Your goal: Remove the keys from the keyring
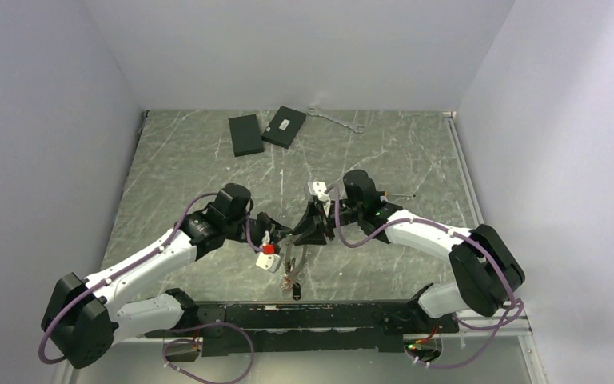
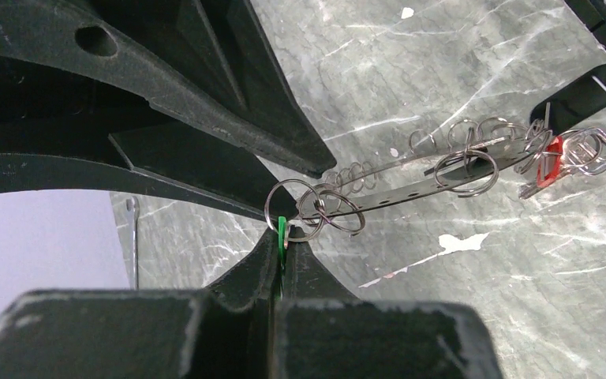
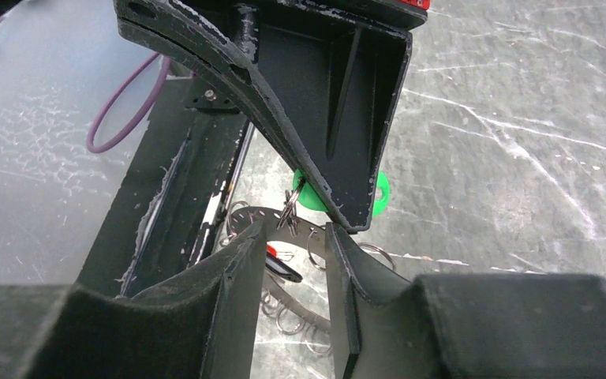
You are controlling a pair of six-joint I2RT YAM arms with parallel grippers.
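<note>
Behind left end effector (image 3: 346, 223), green key (image 3: 379, 194)

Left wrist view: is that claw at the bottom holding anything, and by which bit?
Yes. The left gripper is shut on the green key, pinching it by its plastic head between the fingertips.

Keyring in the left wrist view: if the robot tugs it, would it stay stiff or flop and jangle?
The keyring looks like a thin flat metal band, so it probably flexes springily rather than flopping. The small split rings hang loosely on it, so they would likely slide and swing. The green key, pinched in the left gripper, looks tiny and probably light.
</note>
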